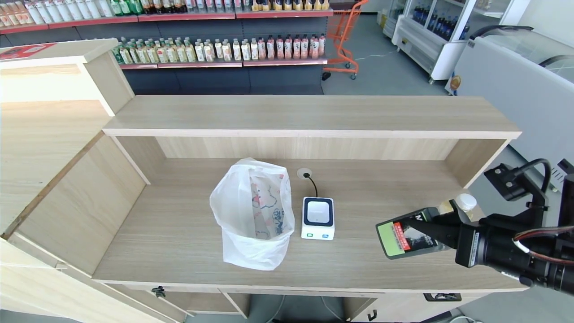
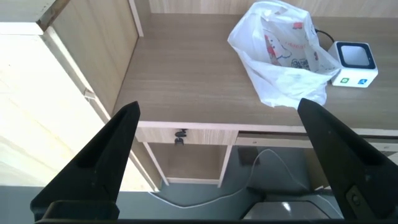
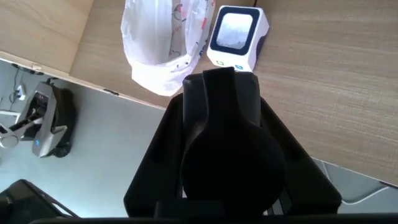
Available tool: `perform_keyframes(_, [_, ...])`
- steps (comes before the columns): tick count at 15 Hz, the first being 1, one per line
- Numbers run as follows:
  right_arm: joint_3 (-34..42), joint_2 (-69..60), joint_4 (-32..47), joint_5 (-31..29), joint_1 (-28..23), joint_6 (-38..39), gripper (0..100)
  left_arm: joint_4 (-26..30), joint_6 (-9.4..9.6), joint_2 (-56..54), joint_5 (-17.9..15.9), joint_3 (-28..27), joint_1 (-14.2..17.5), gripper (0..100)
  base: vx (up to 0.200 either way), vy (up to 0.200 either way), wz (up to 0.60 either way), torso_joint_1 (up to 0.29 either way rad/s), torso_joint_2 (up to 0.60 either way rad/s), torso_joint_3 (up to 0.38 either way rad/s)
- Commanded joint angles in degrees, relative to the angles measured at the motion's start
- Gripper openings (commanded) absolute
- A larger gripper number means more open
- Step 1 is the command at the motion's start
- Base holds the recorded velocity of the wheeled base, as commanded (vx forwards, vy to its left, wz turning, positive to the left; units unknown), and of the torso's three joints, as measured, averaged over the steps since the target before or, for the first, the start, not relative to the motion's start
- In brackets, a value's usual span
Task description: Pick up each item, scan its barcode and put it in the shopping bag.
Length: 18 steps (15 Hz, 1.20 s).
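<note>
The right claw (image 1: 432, 229) pinches the bottle (image 1: 399, 237); if it turns in the grip, the scanner (image 1: 318, 217) at left may not read it.

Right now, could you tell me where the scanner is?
In the head view the scanner stands on the counter, just right of the shopping bag, left of the bottle in the right hand.

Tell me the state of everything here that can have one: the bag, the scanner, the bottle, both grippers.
Shopping bag: upright on the counter, mouth open.
Scanner: face up beside the bag, cable plugged in.
Bottle: capped, held on its side.
Right gripper: jaws shut on the bottle.
Left gripper: jaws open, empty.
</note>
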Motion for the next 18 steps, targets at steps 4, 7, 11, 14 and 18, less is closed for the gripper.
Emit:
perform_keyframes(4, [-2.88,3.11,-0.21,0.01,1.93,2.26,0,0.0,-0.16,-0.02,-0.05,0.0,0.01,100,0.0,0.2,0.0,0.002,0.0,0.004])
perform_keyframes(7, [-6.74,6.36,-0.21,-0.17,1.84,3.4,0,0.0,-0.16,-0.02,-0.05,0.0,0.01,100,0.0,0.2,0.0,0.012,0.01,0.001])
perform_keyframes(11, [-11.05,12.34,-0.3,-0.69,1.84,3.13,0,0.0,-0.25,-0.02,0.04,0.0,0.01,100,0.0,0.15,0.0,-0.008,0.0,0.003])
perform_keyframes(14, [-13.42,19.46,-0.74,-4.39,1.58,-0.56,0,0.0,-0.25,-0.02,0.04,0.0,0.01,100,0.0,0.0,0.0,0.0,0.0,0.0])
perform_keyframes(18, [-20.37,30.36,-1.88,-7.37,2.46,-7.32,0,0.0,-0.25,-0.02,0.04,0.0,0.01,100,0.0,0.0,0.0,0.0,0.0,0.0])
